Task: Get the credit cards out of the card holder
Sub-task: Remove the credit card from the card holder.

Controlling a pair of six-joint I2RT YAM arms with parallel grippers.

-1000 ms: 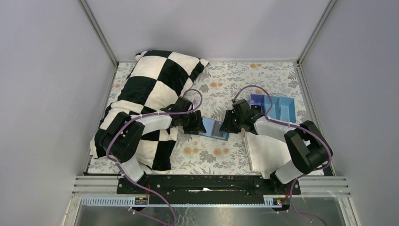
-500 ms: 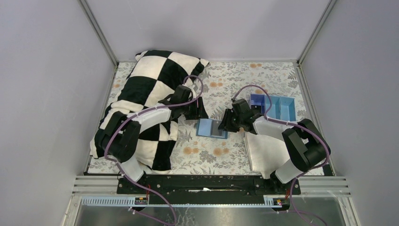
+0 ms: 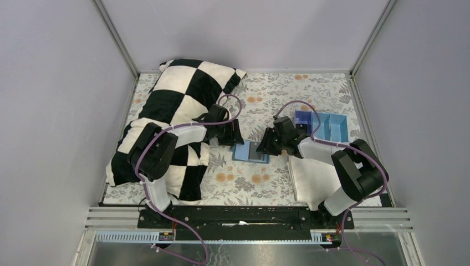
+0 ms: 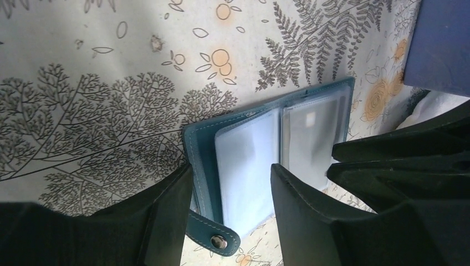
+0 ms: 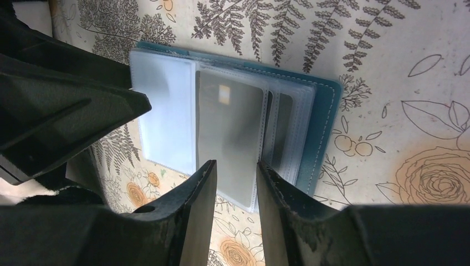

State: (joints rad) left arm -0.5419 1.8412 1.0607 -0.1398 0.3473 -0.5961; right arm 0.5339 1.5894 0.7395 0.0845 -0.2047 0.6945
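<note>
Crosswise, card holder point(image 3: 250, 151) lying open, face up

The left arm point(image 3: 183, 136) and the right arm point(image 3: 321, 151) both bend at the elbow and reach inward toward the middle with their wrists pitched downward, so that the left gripper point(image 3: 230, 134) and the right gripper point(image 3: 267, 145) point at each other, near but not touching. The left gripper's jaws stand well parted, with a broad gap between its two dark fingers point(image 4: 166, 216). The right gripper's jaws sit closer together, yet a narrow gap shows between its fingers point(image 5: 191, 221).
</note>
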